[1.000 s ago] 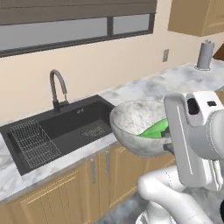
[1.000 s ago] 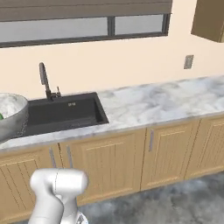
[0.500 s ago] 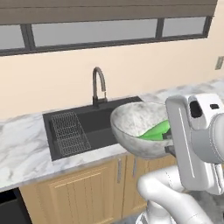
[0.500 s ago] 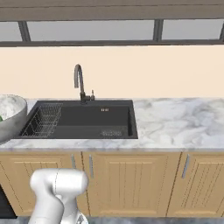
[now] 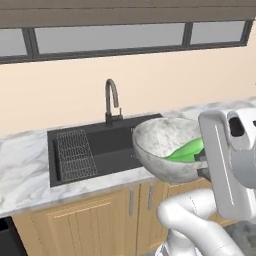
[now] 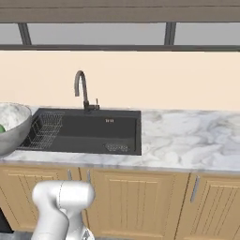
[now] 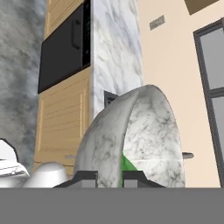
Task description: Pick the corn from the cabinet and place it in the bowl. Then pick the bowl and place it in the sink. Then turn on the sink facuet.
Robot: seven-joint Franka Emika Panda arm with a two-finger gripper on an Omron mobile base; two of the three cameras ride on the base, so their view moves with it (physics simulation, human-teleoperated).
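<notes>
Compared with the earlier frames, the whole scene is being shifted across both base views, which is being read as the base driving along the counter rather than the things moving: the sink (image 5: 102, 150) is now being shown closer to the middle of the left base view and left of centre in the right base view. Relative to the arm, the bowl (image 5: 167, 147) is being kept in the same place as before.

The bowl is being held off the counter (image 5: 25, 170), in front of the sink's right end in the left base view, with its rim being pinched by the gripper (image 5: 202, 165) at the side nearest the arm. The jaws are being kept closed on that rim; in the hand view the two finger tips (image 7: 87, 178) are being seen on either side of the bowl's wall. The corn (image 5: 186, 150) is being carried inside the bowl, lying against its inner wall near the gripper, and a sliver of its green is being seen in the hand view.

In the right base view the bowl is being cut off by the left edge, beside the wire rack (image 6: 44, 131). The sink facuet (image 6: 82, 91) is being shown upright behind the basin, under the window (image 6: 117, 33).
</notes>
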